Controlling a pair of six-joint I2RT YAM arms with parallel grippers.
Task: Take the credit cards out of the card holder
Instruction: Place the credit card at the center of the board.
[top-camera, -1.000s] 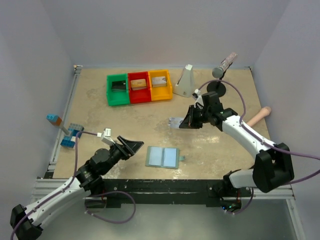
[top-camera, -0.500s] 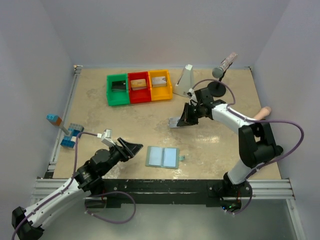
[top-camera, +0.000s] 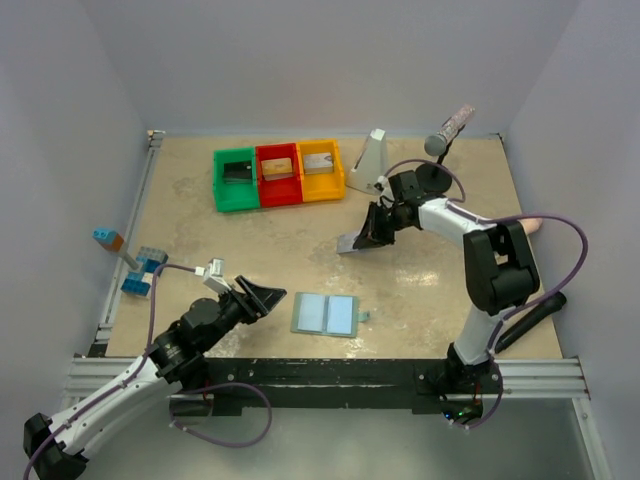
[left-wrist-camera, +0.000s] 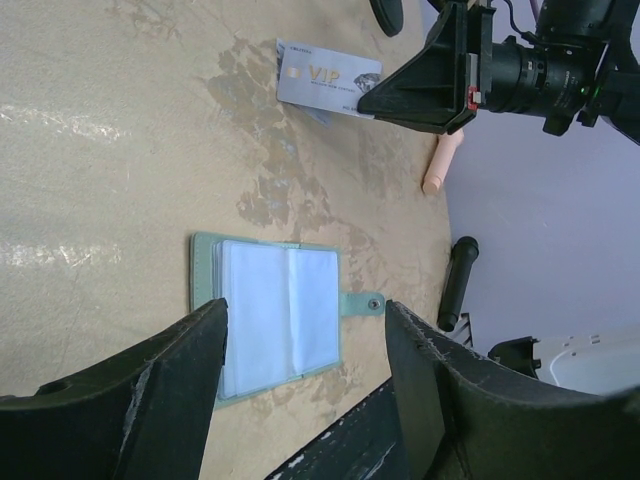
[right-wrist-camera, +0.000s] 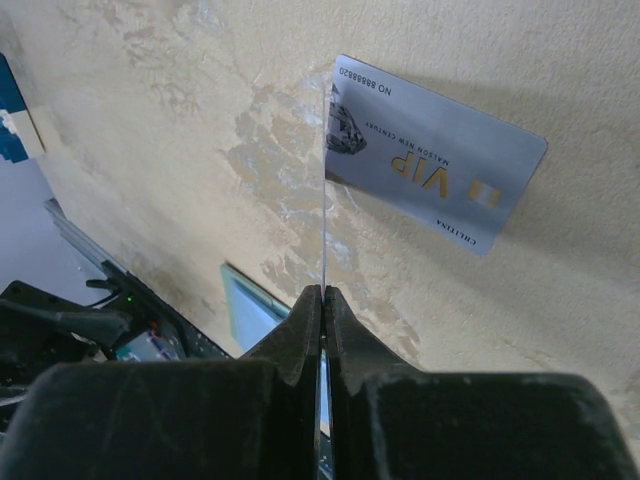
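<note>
The tan, mottled worktop (top-camera: 250, 240) is partly hidden along its right edge by the right arm. The left gripper (left-wrist-camera: 302, 305) hovers wide open near the near-left corner. Its dark, scuffed fingers (left-wrist-camera: 170, 400) frame the card holder (left-wrist-camera: 280, 310) without touching it. The holder lies open and flat at the middle of the near edge, showing a grey-green cover, glossy pale blue pockets and a snap tab (left-wrist-camera: 360, 302). The pocket contents cannot be made out. The right gripper (right-wrist-camera: 323, 290), right of centre toward the far edge, is pinched on a thin, rigid credit card (top-camera: 350, 243), seen edge-on from its wrist. A silver-grey VIP face (right-wrist-camera: 430, 165) shows beyond, and it belongs to another card.
</note>
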